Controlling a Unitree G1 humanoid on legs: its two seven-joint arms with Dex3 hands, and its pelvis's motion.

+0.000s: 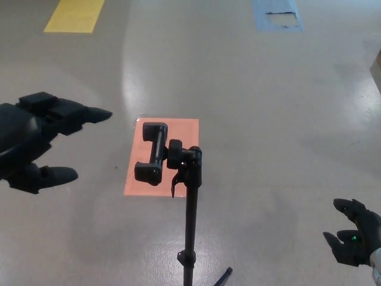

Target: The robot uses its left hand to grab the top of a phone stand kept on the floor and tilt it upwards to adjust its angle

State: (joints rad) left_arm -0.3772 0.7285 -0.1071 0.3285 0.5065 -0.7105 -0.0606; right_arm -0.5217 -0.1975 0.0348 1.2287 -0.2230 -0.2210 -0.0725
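A black phone stand (190, 220) rises from the floor at the picture's lower middle. Its clamp head (152, 153) sits at the top of the pole, empty, over an orange floor patch (178, 134). My left hand (36, 137) is at the left edge, open, fingers spread and pointing toward the clamp, a clear gap away from it. My right hand (356, 238) hangs low at the bottom right, open and holding nothing.
A yellow floor mark (74, 15) lies at the far left and a blue one (277, 13) at the far right. One tripod leg (224, 276) of the stand pokes out near the bottom edge. A brown object's corner (376, 68) shows at the right edge.
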